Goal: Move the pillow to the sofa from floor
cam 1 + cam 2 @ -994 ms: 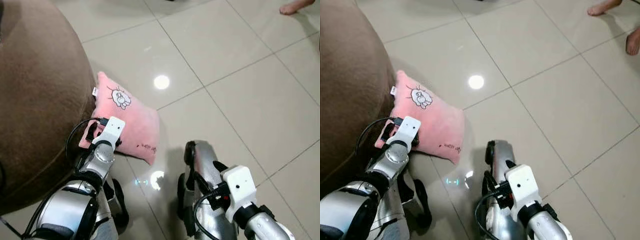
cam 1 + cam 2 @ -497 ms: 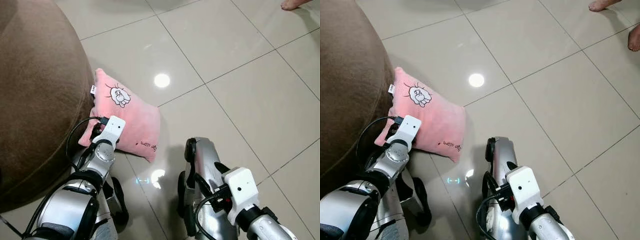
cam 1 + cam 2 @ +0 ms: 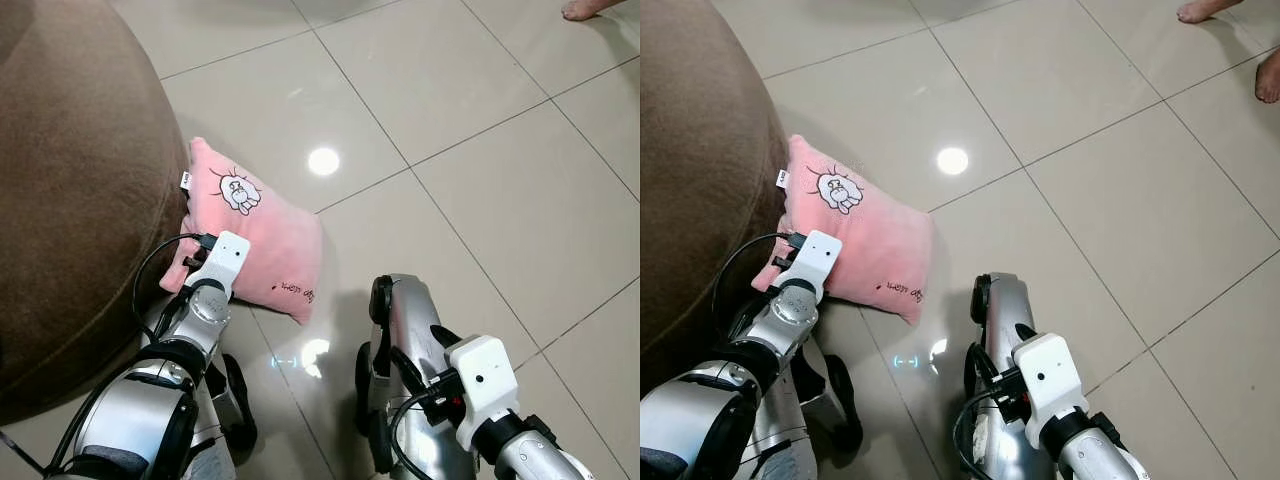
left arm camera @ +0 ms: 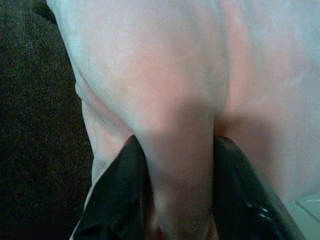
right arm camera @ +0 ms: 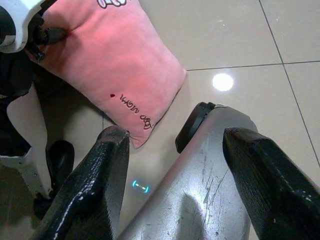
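Observation:
A pink pillow (image 3: 262,245) with a cartoon face lies on the tiled floor, its left edge leaning against the brown sofa (image 3: 70,180). My left gripper (image 4: 178,150) is at the pillow's near edge beside the sofa, shut on a pinched fold of the pink fabric; in the left eye view its wrist camera (image 3: 224,256) covers the fingers. My right gripper (image 5: 175,140) is open and holds nothing. It hangs low over my own silver leg (image 5: 200,190), to the right of the pillow's lower corner (image 5: 140,140).
A person's bare feet (image 3: 1210,12) (image 3: 1268,78) stand at the far right on the glossy tiles. The sofa's rounded side bulges over the left of the view. My silver leg (image 3: 405,330) and dark foot (image 3: 235,400) are below the pillow.
The view has shifted slightly. The pillow's top corner has edged a little toward the sofa with the left gripper still holding it. The right arm has barely moved.

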